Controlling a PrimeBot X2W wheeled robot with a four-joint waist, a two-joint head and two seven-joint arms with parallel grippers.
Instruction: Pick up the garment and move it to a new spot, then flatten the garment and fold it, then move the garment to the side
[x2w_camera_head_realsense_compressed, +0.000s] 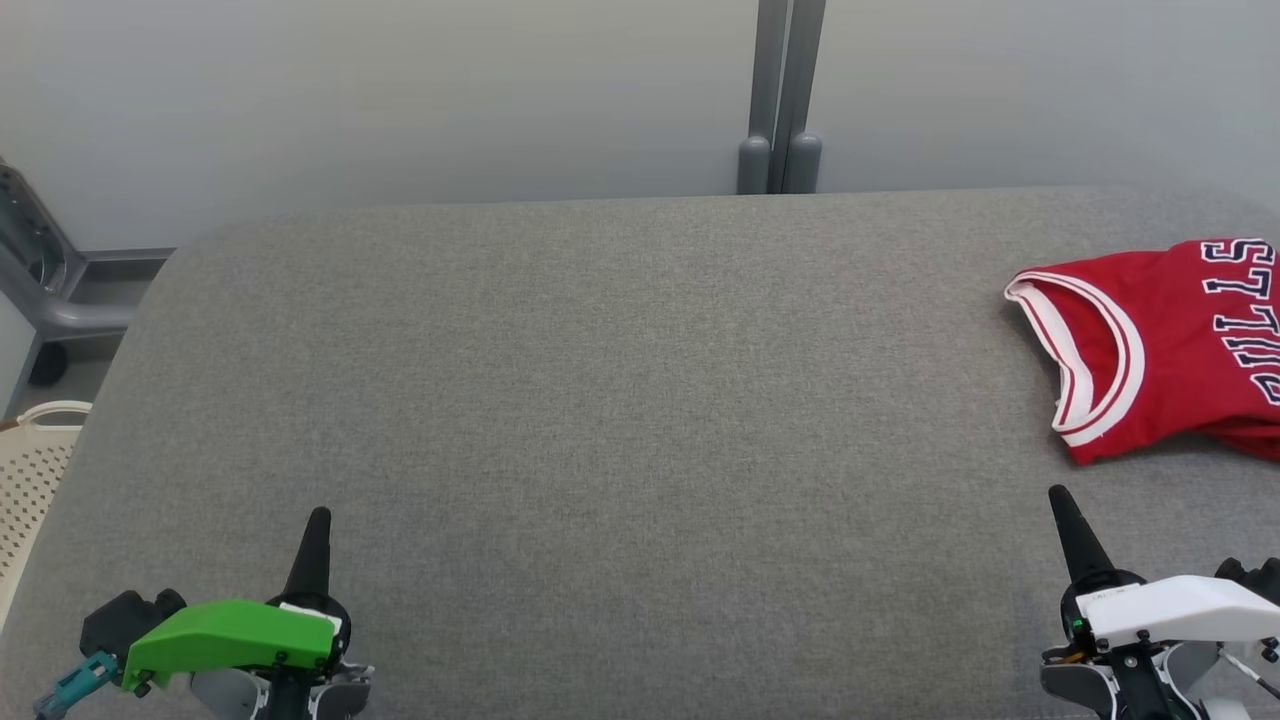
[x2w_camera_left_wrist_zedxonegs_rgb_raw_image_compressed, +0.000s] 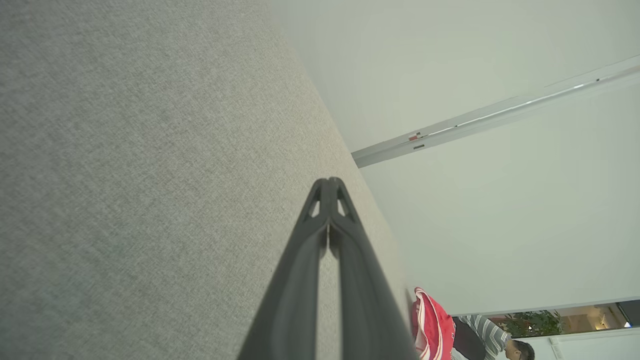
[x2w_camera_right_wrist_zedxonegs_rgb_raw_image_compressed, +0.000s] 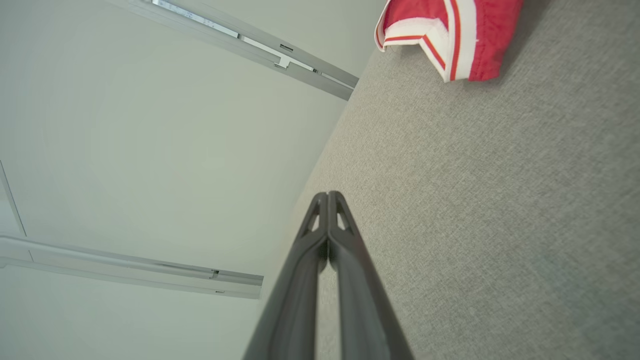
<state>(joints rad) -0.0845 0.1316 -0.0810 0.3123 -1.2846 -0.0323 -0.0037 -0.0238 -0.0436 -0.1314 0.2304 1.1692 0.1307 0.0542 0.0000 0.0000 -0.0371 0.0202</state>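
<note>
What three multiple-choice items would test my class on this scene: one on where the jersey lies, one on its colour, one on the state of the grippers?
1. Where on the grey padded surface does the jersey lie in the head view?
A. far left
B. centre
C. far right

2. What is the jersey's main colour?
A. red
B. blue
C. green

3. How do the left gripper and right gripper stand?
A. both open
B. both shut and empty
C. both shut on the jersey

Key:
1 C: it lies at the right edge, partly cut off by the picture.
2 A: the cloth is red with white trim.
3 B: in each wrist view the fingertips meet with nothing between them.
</note>
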